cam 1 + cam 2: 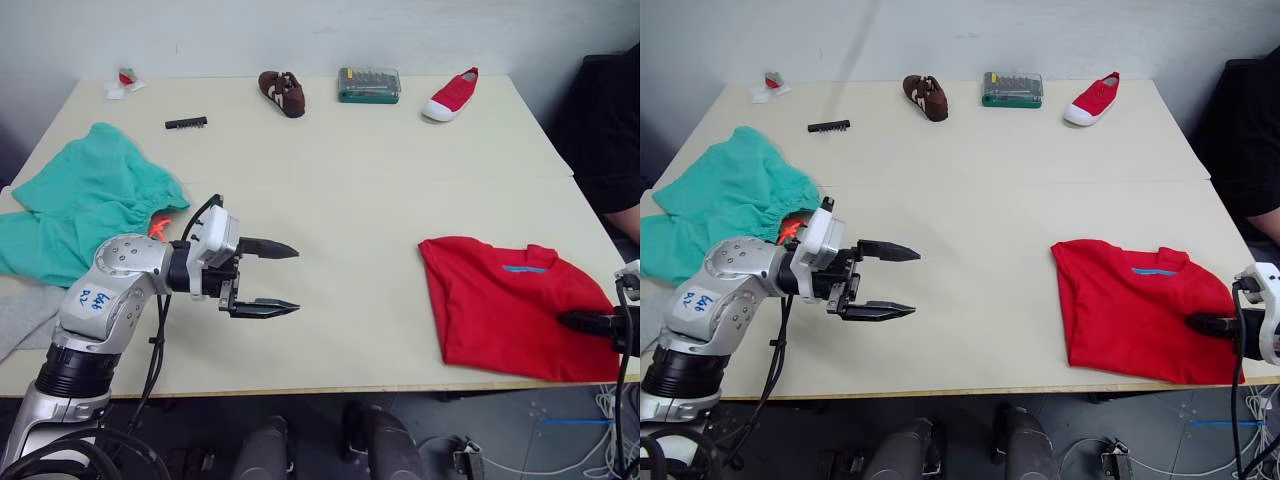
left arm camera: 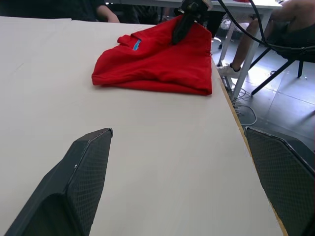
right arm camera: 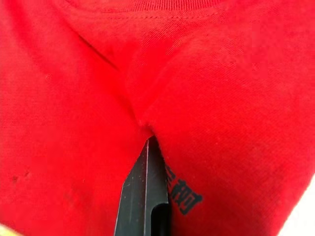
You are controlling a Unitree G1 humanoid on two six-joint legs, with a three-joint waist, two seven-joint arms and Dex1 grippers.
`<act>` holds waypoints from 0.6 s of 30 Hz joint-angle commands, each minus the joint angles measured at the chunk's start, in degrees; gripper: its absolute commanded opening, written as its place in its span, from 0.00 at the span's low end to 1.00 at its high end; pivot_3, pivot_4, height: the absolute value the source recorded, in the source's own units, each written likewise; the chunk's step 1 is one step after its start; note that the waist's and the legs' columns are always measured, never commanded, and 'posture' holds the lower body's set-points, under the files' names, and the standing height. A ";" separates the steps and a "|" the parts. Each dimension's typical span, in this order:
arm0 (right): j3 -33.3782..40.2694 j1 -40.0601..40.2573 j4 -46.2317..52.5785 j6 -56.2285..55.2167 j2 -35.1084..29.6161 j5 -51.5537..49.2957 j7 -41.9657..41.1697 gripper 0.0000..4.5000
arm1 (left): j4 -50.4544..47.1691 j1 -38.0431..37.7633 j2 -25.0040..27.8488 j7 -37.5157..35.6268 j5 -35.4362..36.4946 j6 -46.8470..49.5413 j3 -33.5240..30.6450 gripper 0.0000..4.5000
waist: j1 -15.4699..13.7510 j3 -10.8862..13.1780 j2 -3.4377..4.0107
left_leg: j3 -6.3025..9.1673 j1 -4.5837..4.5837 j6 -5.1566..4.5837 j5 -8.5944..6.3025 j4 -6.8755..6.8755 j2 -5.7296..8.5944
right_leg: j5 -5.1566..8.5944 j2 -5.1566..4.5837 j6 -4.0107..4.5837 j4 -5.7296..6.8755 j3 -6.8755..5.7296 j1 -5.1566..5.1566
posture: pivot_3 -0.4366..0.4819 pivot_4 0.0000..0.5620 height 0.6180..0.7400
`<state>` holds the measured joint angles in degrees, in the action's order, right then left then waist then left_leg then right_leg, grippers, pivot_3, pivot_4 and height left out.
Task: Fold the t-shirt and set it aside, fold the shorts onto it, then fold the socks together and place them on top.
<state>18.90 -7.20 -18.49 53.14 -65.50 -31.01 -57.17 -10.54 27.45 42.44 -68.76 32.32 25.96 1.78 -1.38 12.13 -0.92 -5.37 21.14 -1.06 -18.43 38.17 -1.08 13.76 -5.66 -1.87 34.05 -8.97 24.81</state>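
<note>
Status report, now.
Left hand open, hovering over bare table. Right hand shut on t-shirt, folded at table's right edge. Nothing in the way.

t-shirt (image 1: 505,308): bright red, black lettering, blue collar label | shorts (image 1: 85,205): teal-green, orange drawstring | socks (image 1: 25,315): light grey | shoe (image 1: 451,95): red, white sole | other shoe (image 1: 282,92): brown, white stripes | table (image 1: 340,200): pale beige

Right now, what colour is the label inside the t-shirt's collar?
Blue, on the red t-shirt; the label shows best in the left eye view.
</note>
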 commanded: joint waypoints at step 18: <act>30.68 3.31 8.62 -4.61 0.26 -4.99 4.09 1.00 | -2.72 -2.05 1.14 0.64 0.14 0.06 -2.42 1.00 | 0.23 0.03 0.21 | -0.03 -0.01 0.07 0.11 -0.02 -0.08 | -0.09 0.10 0.08 0.12 0.08 0.03 | 0.48 0.27 1.00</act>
<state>45.67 -2.47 -14.37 47.30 -64.69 -32.54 -51.91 -10.82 25.71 42.75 -68.41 31.85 26.09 0.99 -1.15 12.16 -0.71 -5.43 21.14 -0.97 -18.32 38.15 -1.18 13.67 -5.55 -1.79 34.20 -8.87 24.83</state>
